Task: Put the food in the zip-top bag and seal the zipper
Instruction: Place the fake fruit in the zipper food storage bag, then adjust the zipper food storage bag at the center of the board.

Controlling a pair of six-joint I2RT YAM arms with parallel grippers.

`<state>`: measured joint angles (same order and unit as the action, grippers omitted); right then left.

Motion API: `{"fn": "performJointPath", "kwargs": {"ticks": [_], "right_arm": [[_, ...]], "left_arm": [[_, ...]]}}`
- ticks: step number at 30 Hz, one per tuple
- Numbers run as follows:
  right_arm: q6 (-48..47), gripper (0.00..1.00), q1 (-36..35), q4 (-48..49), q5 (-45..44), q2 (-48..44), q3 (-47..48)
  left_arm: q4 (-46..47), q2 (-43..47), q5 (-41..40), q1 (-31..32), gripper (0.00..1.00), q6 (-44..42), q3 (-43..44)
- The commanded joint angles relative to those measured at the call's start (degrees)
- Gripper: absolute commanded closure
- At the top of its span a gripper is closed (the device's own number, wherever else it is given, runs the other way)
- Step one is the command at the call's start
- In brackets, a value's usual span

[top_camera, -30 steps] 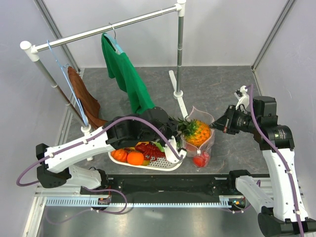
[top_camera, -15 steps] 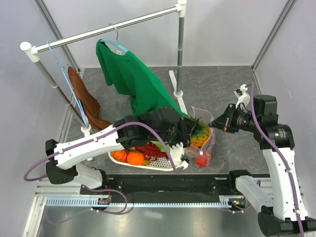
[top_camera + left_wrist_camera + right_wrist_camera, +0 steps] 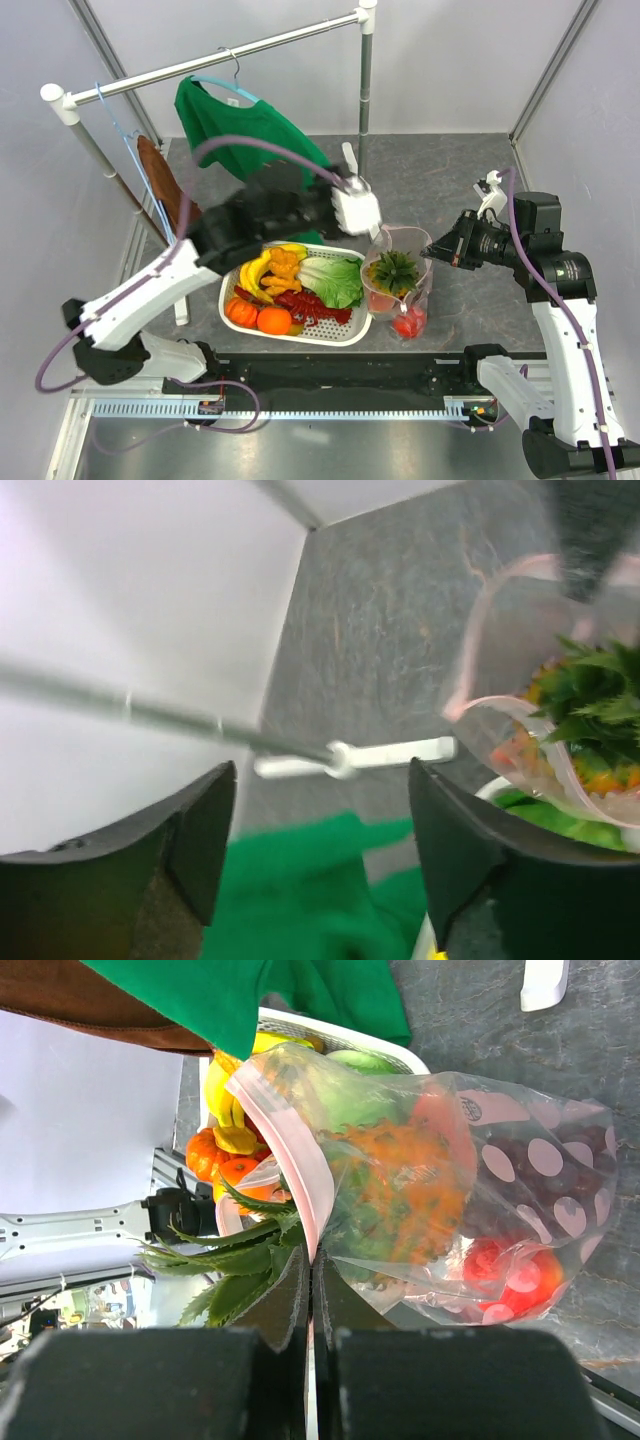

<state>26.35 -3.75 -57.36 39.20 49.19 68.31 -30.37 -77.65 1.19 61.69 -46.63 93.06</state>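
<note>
The zip-top bag [image 3: 402,292] stands upright right of the basket, its mouth open. A pineapple [image 3: 393,270] sits in it, leaves up, above a red pepper [image 3: 407,322]. My right gripper [image 3: 438,253] is shut on the bag's pink zipper strip [image 3: 300,1175]; in the right wrist view the right gripper [image 3: 311,1260] pinches that strip, with pineapple [image 3: 405,1190], grapes [image 3: 545,1175] and pepper [image 3: 510,1280] behind the film. My left gripper [image 3: 365,222] hovers above and behind the bag, open and holding nothing. The left wrist view shows the left gripper [image 3: 322,810] over green cloth, the bag [image 3: 540,720] to its right.
A white perforated basket [image 3: 345,336] holds bananas [image 3: 256,270], lettuce [image 3: 332,279], a pumpkin [image 3: 241,311] and an orange [image 3: 273,319]. A clothes rack [image 3: 365,100] stands behind, with a green shirt [image 3: 240,125] and a brown garment [image 3: 158,180] hanging from it.
My left gripper opened, let go of the pineapple in the bag, and rose up and back. The green shirt swung left. The right arm held still.
</note>
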Motion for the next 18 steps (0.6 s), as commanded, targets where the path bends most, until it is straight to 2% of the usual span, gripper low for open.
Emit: {"fn": "performJointPath", "kwargs": {"ticks": [1,4,6,9,14,18], "right_arm": [[1.0,1.0,0.1,2.6,1.0,-0.5,1.5],[1.3,1.0,0.0,2.9,0.9,-0.6,1.5],[1.3,1.0,0.0,2.7,0.8,-0.6,1.6],[1.3,1.0,0.0,2.6,0.5,-0.8,2.0],[1.1,1.0,0.0,2.2,0.3,-0.5,2.3],[1.2,1.0,0.0,2.3,0.4,-0.2,2.4]], "left_arm": [[-3.5,7.2,6.5,-7.2,0.27,34.6,-1.7],[-6.8,5.8,9.7,-9.2,0.31,43.5,-4.1],[-8.6,3.6,14.5,-10.4,0.32,49.1,-4.5],[-8.9,1.2,19.2,-10.6,0.32,53.6,-3.8],[-8.7,-3.3,21.8,-10.5,0.31,56.9,-3.3],[-8.7,-5.3,21.0,-9.7,0.32,56.1,-4.0]]}}
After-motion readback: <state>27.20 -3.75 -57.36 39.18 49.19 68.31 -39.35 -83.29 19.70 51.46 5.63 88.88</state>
